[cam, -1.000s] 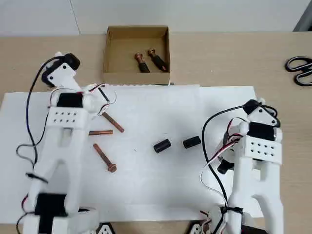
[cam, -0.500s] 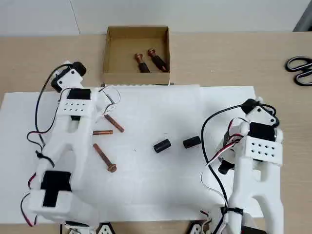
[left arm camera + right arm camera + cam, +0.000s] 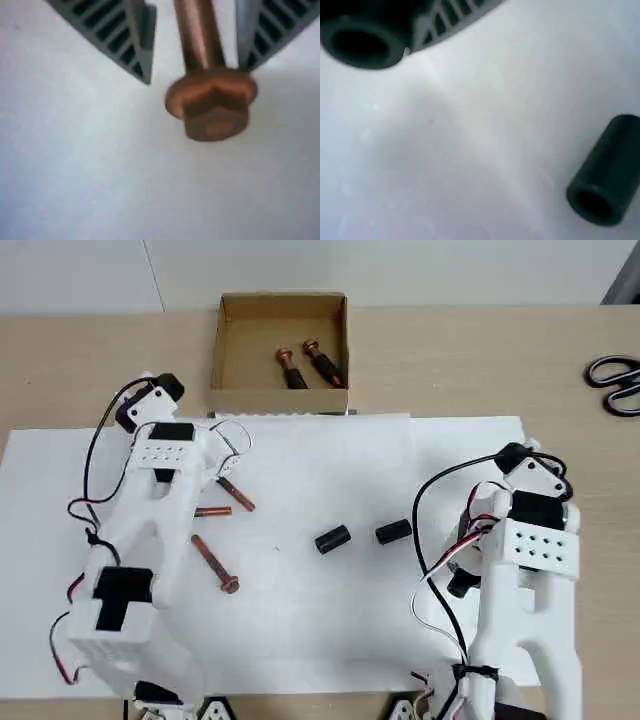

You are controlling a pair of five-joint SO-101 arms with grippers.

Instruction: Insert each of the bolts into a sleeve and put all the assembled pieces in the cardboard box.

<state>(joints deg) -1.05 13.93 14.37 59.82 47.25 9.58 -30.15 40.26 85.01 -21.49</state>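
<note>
Three copper bolts lie on the white paper at the left: a slanted one [image 3: 237, 494], a level one [image 3: 212, 511] and a longer one [image 3: 215, 563]. My left gripper [image 3: 217, 477] stands open astride a bolt [image 3: 212, 107], whose shaft lies between the two grey fingers [image 3: 125, 35]. Two black sleeves [image 3: 332, 538] [image 3: 393, 531] lie mid-paper. My right gripper [image 3: 463, 570] hangs low at the right, shut on a third black sleeve [image 3: 360, 42], with a loose sleeve [image 3: 605, 170] lying nearby. The cardboard box [image 3: 230, 345] at the back holds two assembled pieces [image 3: 291, 369] [image 3: 324, 362].
The white paper sheet [image 3: 330, 640] covers most of the wooden table. Scissors [image 3: 615, 383] lie at the far right edge. Cables loop beside both arms. Bare paper lies in front of the sleeves.
The left arm has swung inward and its gripper has settled over the bolts. The right arm, the bolts and the loose sleeves have stayed put.
</note>
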